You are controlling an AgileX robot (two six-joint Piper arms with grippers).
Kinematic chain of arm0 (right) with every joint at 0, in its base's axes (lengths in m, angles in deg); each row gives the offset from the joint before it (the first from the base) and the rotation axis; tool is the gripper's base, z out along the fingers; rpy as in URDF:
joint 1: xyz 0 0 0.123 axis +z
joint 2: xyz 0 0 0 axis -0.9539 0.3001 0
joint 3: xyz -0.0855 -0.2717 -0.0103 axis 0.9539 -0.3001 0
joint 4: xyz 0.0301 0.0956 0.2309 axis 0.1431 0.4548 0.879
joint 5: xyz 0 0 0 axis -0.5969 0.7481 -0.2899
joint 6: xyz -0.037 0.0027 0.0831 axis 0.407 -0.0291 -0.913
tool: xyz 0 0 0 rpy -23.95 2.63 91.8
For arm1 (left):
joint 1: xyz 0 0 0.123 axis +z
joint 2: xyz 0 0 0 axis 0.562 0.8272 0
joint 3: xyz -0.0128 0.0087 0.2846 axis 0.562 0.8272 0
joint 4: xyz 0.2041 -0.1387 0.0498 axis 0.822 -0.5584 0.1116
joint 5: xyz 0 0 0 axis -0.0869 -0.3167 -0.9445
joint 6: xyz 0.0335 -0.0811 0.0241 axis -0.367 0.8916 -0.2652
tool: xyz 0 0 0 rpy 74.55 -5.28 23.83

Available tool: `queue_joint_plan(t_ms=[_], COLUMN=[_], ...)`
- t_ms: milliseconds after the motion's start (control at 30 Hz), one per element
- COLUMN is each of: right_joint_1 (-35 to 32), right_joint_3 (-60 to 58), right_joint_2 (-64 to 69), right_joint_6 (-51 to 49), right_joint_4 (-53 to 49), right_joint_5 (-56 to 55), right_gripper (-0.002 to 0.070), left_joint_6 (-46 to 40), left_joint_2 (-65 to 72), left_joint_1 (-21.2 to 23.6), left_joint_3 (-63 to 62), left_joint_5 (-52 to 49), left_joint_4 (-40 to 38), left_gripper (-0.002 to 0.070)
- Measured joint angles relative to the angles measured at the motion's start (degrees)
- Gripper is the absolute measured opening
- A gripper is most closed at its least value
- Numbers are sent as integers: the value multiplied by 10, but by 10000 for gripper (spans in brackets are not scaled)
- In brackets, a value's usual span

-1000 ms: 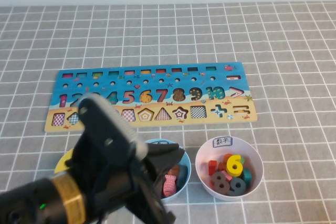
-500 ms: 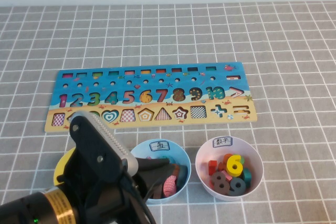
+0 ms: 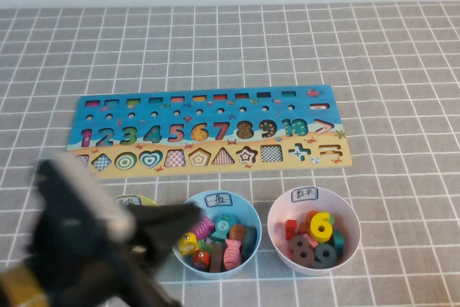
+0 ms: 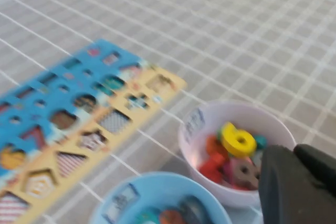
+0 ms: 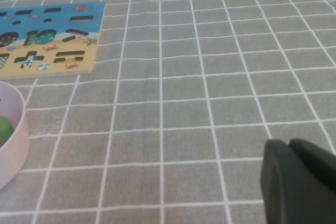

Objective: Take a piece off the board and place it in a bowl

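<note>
**Red piece in the pink bowl, left claw pressed together beside the blue bowl**

The left claw is above the near left of the surface, which is covered by a grey cloth with white grid lines. Its dark fingers are pressed together with nothing between them, and in the high view its tip overlaps the far-left rim of the light blue bowl. In the left wrist view the closed claw fills one corner of the picture.

The pink bowl stands to the right of the left claw, on the far side of the blue bowl and just beside it. A handwritten label is stuck on the rim of the pink bowl. The red piece lies inside the pink bowl, on the side nearest the left claw. It rests against the yellow 6 and the dark grey 8, and other coloured numerals lie with them. The left wrist view shows the same red piece beneath the yellow 6, though its outline is too soft to read as a numeral.

The board lies flat beyond the left claw, past the row of bowls and apart from them. A sliver of a yellow bowl shows just behind the left claw's arm.

The right claw is outside the high view. Its own camera shows its two dark fingers meeting and holding nothing. It hangs over bare cloth, with the rim of the pink bowl well off to one side and the end of the board farther away
</note>
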State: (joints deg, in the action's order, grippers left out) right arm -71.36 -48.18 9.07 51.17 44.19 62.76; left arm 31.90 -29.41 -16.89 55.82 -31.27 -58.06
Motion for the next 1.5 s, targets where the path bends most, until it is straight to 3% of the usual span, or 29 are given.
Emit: queue_joint_plan(t_ms=[200,367,567,700,933,1267,1500], right_joint_1=[0,0,0,0,0,0,0], right_joint_3=[0,0,0,0,0,0,0], right_joint_2=[0,0,0,0,0,0,0], right_joint_6=[0,0,0,0,0,0,0], right_joint_4=[0,0,0,0,1,1,1], right_joint_5=[0,0,0,0,0,0,0], right_gripper=[-17,-17,-17,-17,-17,-17,-17], left_joint_6=[-178,-238,-247,-247,-247,-247,-247], left_joint_2=[-149,-281,-434,-493,-503,-503,-503], left_joint_1=[117,240,386,459,485,485,485], left_joint_3=[80,142,206,245,260,262,262], left_joint_5=[69,90,88,88,12,-227,-237], left_joint_4=[-171,-169,-143,-151,-173,-167,-164], left_gripper=[4,4,4,4,4,4,4])
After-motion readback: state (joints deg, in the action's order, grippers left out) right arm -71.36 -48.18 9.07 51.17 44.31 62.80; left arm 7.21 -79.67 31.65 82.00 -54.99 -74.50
